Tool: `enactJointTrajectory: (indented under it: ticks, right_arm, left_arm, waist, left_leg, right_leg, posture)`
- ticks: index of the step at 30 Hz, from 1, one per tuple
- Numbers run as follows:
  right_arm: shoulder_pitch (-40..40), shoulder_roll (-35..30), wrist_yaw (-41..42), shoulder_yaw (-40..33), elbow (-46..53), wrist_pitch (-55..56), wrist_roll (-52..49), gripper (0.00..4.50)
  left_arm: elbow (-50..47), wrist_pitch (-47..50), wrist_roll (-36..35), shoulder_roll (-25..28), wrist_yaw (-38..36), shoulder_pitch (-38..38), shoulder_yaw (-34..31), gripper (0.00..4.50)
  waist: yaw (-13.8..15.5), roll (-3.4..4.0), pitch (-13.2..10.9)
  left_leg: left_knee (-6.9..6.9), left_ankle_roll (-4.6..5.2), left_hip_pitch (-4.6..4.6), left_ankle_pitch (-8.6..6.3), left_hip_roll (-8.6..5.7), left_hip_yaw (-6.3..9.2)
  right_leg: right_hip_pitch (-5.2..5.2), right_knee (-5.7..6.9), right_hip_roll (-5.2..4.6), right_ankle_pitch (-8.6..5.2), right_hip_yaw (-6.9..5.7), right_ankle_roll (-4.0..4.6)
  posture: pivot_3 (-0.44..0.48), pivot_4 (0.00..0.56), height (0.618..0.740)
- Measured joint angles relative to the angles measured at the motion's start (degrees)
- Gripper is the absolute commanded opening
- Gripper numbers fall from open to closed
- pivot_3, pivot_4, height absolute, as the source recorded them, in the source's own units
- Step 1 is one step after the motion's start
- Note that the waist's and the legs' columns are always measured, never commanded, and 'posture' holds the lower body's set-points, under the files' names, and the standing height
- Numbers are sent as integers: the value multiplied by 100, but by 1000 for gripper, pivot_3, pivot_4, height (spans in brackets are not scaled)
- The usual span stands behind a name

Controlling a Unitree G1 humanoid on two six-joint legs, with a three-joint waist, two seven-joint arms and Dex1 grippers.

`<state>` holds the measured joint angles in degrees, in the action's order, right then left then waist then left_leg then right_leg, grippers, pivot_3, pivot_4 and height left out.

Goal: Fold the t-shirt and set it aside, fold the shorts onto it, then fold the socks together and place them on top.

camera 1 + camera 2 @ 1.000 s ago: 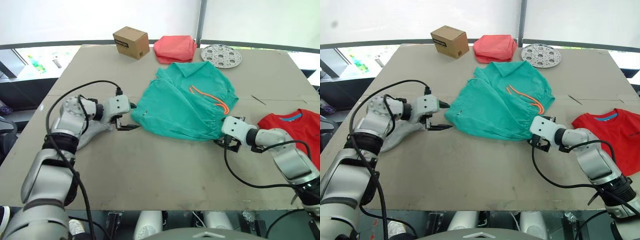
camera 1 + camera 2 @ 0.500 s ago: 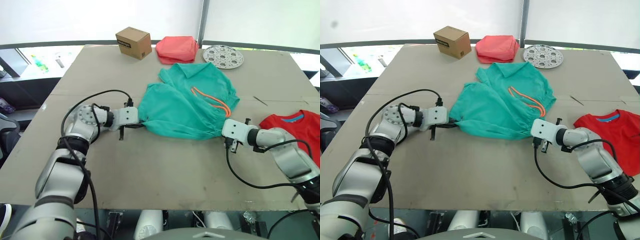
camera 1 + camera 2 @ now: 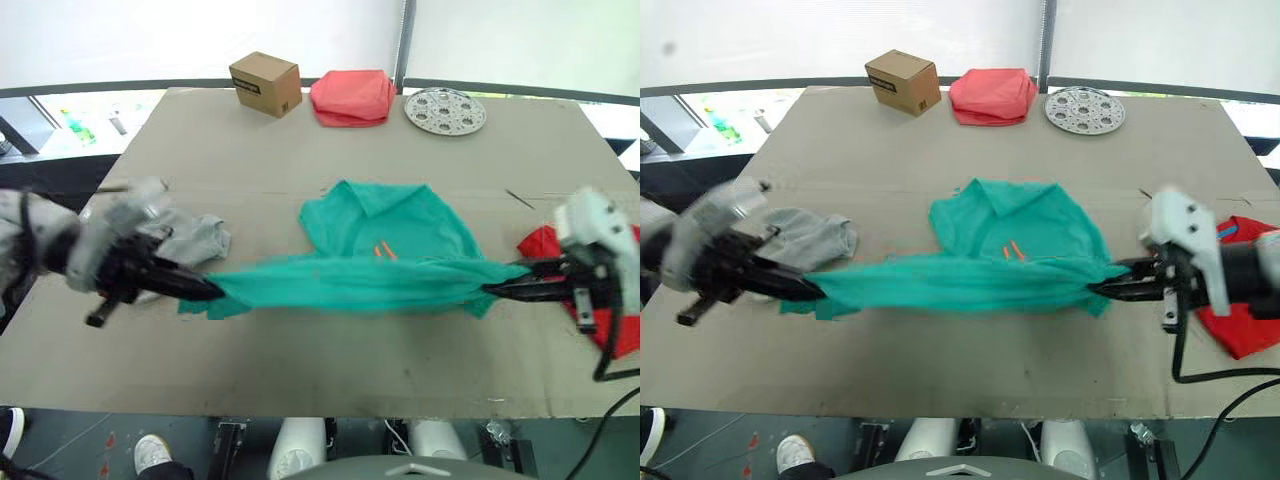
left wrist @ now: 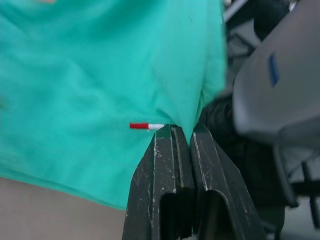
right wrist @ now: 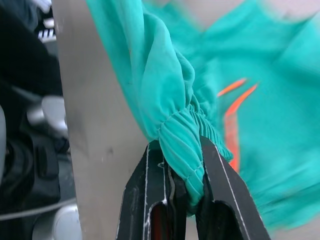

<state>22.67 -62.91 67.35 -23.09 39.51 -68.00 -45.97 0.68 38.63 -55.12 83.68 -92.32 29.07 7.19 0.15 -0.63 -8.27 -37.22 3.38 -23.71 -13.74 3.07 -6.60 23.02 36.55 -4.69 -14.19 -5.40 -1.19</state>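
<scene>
— Shorts [image 3: 360,275] stretched taut across the table [image 3: 300,150], see? From the head camera, the left gripper [image 3: 205,290] has one end and the right gripper [image 3: 495,290] the other, with the orange drawstring [image 3: 383,251] showing mid-cloth.

— And the rest?

— Grey socks [image 3: 190,238] lie beside the left end; the red t-shirt [image 3: 540,242] sits behind the right gripper at the table's right edge. At the far side stand a cardboard box [image 3: 264,84], a folded salmon cloth [image 3: 349,97] and a perforated metal disc [image 3: 445,110].

— Left wrist camera?

— Fingers [image 4: 162,165] pressed together, pinching a fold of teal fabric beside a small red-and-white tag [image 4: 146,126].

— Right wrist?

— Fingers [image 5: 215,185] clamped on the gathered waistband [image 5: 182,145].
</scene>
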Motion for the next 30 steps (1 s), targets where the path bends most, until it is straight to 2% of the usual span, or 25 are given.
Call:
enactJointTrajectory:
  ticks: [1, 4, 5, 6, 7, 8, 9, 11, 12, 13, 14, 17, 18, 19, 21, 22, 25, 27, 30]
  right_arm:
    - [174, 7, -138, 97, -93, 37, 32, 2]
    - [885, 253, -928, 1177, -754, 489, 801, 2]
    - [1415, 522, -1400, 1864, -1313, 746, 1428, 2]
    - [1823, 795, -1776, 2271, -1748, 947, 1842, 2]
    - [2479, 1226, -2346, 2846, -2578, 1347, 2517, 2]
    - [2860, 1473, -2657, 3043, -2983, 1590, 2836, 2]
    - [3724, 1925, -3424, 3388, -4060, 2407, 3533, 2]
    - [4691, 2271, -4284, 3516, -5225, 3537, 4254, 2]
    - [5277, 2278, -4683, 3505, -5887, 4506, 4606, 2]
    - [5546, 2267, -4805, 3471, -6108, 5031, 4721, 2]
    - [5874, 2264, -4943, 3354, -6344, 5747, 4847, 2]
    - [5960, 2124, -4755, 3158, -6391, 6508, 4825, 2]
    - [5842, 2085, -4558, 3105, -6320, 6599, 4745, 2]
    - [4825, 1736, -3892, 2800, -5492, 6250, 4288, 2]
    - [3846, 1552, -3404, 2713, -4869, 5868, 3946, 2]
    - [3051, 1421, -3100, 2709, -4407, 5532, 3764, 2]
    - [1824, 1215, -2738, 2705, -3691, 4826, 3495, 2]
    - [1054, 1058, -2637, 2436, -2958, 4216, 3247, 2]
    - [-45, 995, -2557, 2185, -2176, 3433, 2857, 2]
  left_arm:
    - [118, -13, 148, -251, 15, 298, 27, 49]
    - [791, -394, 1109, -1553, 489, 1294, 321, 49]
    - [1427, -839, 1751, -2342, 1000, 1823, 485, 49]
    - [1821, -1148, 2147, -2873, 1477, 2177, 577, 49]
    - [2690, -1730, 2802, -3567, 2364, 2737, 674, 49]
    - [3090, -1972, 3080, -3872, 2862, 3068, 690, 49]
    - [4068, -2689, 3653, -4357, 4144, 3834, 660, 49]
    - [4963, -3478, 4080, -4613, 5445, 4713, 387, 49]
    - [5404, -4107, 4257, -4573, 6000, 5295, 89, 49]
    - [5464, -4505, 4314, -4516, 6174, 5545, -52, 49]
    - [5509, -5132, 4431, -4399, 6383, 5838, -275, 49]
    - [5455, -5992, 4540, -4178, 6360, 5823, -538, 49]
    - [5387, -6176, 4572, -4156, 6235, 5651, -584, 49]
    - [4500, -6152, 4330, -3996, 5570, 4653, -711, 49]
    - [3642, -5820, 4086, -3874, 5082, 3633, -719, 49]
    - [2865, -5359, 3896, -3848, 4871, 2790, -724, 49]
    - [1355, -4353, 3618, -3686, 4682, 1164, -713, 49]
    - [-35, -3587, 3464, -3306, 4647, -186, -835, 49]
    - [-1382, -2943, 3351, -3067, 4480, -1987, -876, 49]
  waist:
    - [27, 6, 3]
    - [79, -7, 22]
    - [92, -12, 24]
    - [90, -30, 11]
    - [66, -52, -2]
    - [60, -64, -10]
    - [12, -78, -22]
    - [-69, -81, -23]
    - [-114, -80, -22]
    - [-134, -77, -13]
    - [-149, -77, -9]
    - [-144, -70, 5]
    - [-130, -69, 5]
    - [-121, -69, 13]
    - [-92, -64, 8]
    - [-88, -53, -1]
    - [-111, -29, -35]
    - [-156, -26, -27]
    - [-171, -36, -13]
  left_leg:
    - [0, 1, 0, 0, -4, -2]
    - [-17, 21, -4, 13, -11, -11]
    - [-29, 39, -6, 25, -22, -16]
    - [-27, 49, -28, 32, -31, -15]
    - [-32, 38, -30, 55, -37, -28]
    - [-32, 37, -51, 58, -46, -37]
    - [-31, 34, -115, 73, -43, -45]
    - [-18, 27, -162, 83, -43, -79]
    - [4, 25, -164, 83, -48, -88]
    - [43, 24, -160, 82, -62, -89]
    - [94, 23, -112, 81, -73, -92]
    - [98, 23, -36, 81, -72, -110]
    - [103, 21, -9, 74, -57, -158]
    - [134, 22, -7, 68, -34, -172]
    - [98, 17, -18, 61, -16, -171]
    - [90, 19, -28, 62, -14, -173]
    - [9, 30, -32, 63, -11, -175]
    - [11, 31, -11, 62, 4, -173]
    - [10, 12, 31, 42, 14, -158]
  right_leg:
    - [0, -3, 0, 0, -3, 0]
    - [-2, 13, 12, 2, 3, 1]
    - [-2, 24, 38, 3, 1, 0]
    - [10, 25, 47, 9, 6, -1]
    - [15, 35, 50, 40, 27, -3]
    - [40, 33, 54, 49, 38, -13]
    - [106, 30, 57, 77, 54, -29]
    - [172, 28, 53, 115, 84, -72]
    - [181, 7, 51, 115, 78, -76]
    - [182, -27, 51, 113, 76, -79]
    - [165, -22, 37, 113, 47, -79]
    - [97, 4, 6, 90, -38, -110]
    - [56, 7, -3, 46, -59, -112]
    - [54, -12, -7, 26, -67, -89]
    - [45, 19, -11, 20, -82, -80]
    - [43, 20, -13, 21, -80, -78]
    - [41, 43, -23, 32, -65, -67]
    - [22, 27, -36, 52, -45, -43]
    - [-23, 25, -39, 43, -45, -32]
  posture:
    - [0, 150, 740]
    - [0, 150, 740]
    - [0, 150, 740]
    - [0, 150, 740]
    - [0, 150, 740]
    - [0, 150, 740]
    - [0, 150, 740]
    - [0, 150, 740]
    - [0, 150, 740]
    - [0, 150, 740]
    - [0, 150, 740]
    - [0, 150, 740]
    - [0, 150, 740]
    - [0, 150, 740]
    - [0, 150, 740]
    - [0, 150, 740]
    - [0, 150, 740]
    - [0, 150, 740]
    - [0, 150, 740]
